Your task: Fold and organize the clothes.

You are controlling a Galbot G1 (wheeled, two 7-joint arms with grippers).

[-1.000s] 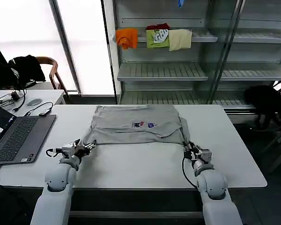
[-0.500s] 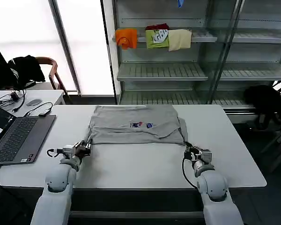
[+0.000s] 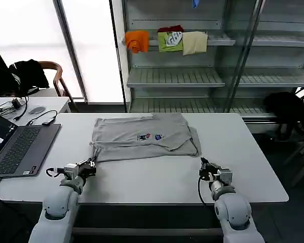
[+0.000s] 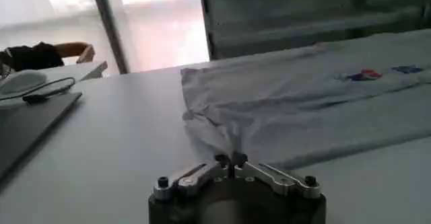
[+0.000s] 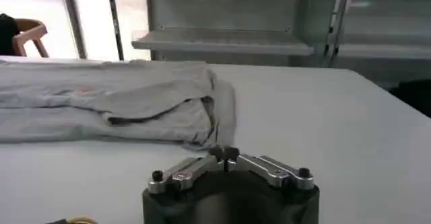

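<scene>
Both arms are pulling back toward the robot: the left gripper [image 3: 89, 166] and right gripper [image 3: 203, 169], fingers pinched together and apparently empty, are leaving the shirt [image 3: 142, 136] folded mid-table [image 3: 152, 177].

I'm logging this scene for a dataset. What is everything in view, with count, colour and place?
Shirt: one, light grey with a small multicoloured chest print, folded on the far middle of the table.
Table: one, white, in front of the robot.
Laptop: one, grey, open at the table's left end.
Folded cloths: several, orange, green, red and cream, on an upper shelf behind.
Shelves: one unit, grey metal, behind the table.
Chair: one, wooden, back left, with a black garment draped on it.
Left gripper: one, shut, low over the table near the shirt's near-left corner.
Right gripper: one, shut, low over the table off the shirt's near-right corner.
</scene>
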